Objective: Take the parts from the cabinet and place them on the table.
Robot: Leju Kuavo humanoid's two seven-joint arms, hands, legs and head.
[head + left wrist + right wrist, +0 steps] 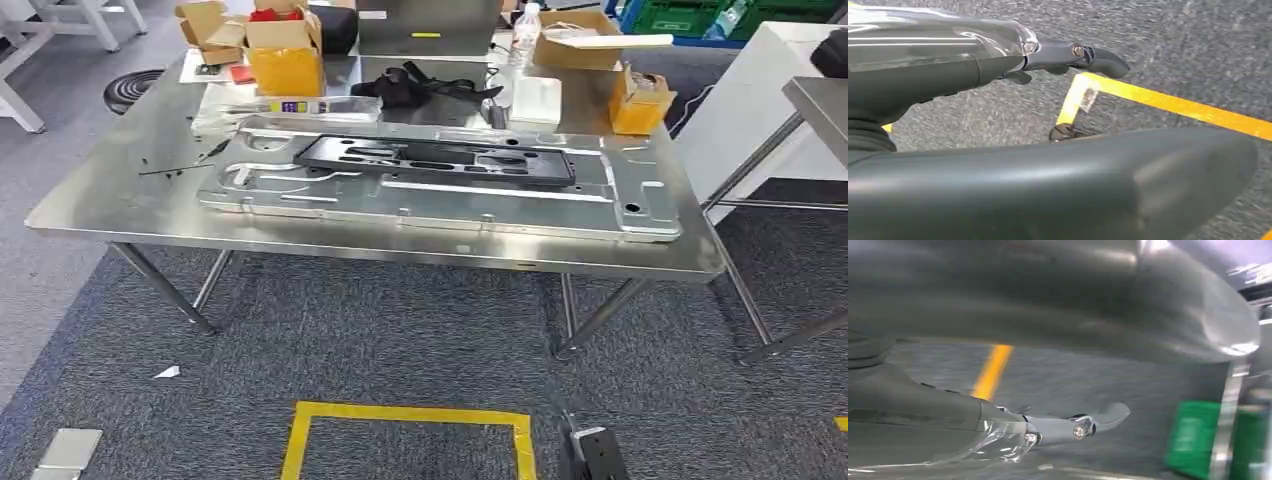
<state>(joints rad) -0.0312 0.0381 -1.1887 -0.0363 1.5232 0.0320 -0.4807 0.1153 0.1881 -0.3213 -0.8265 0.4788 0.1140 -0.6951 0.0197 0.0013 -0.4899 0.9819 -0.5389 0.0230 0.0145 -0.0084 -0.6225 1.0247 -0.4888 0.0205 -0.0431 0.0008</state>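
Observation:
On the steel table lies a large silver sheet-metal part, flat and lengthwise. A black frame-shaped part rests on top of it. My left hand hangs over the grey carpet beside a yellow tape line, its thumb and a dark finger stretched out with nothing between them. My right hand also hangs above the carpet, a finger extended, and holds nothing.
Cardboard boxes, a yellow box, black straps and a water bottle crowd the table's far side. A second table stands at the right. A yellow tape square marks the floor. Green crates stand near my right hand.

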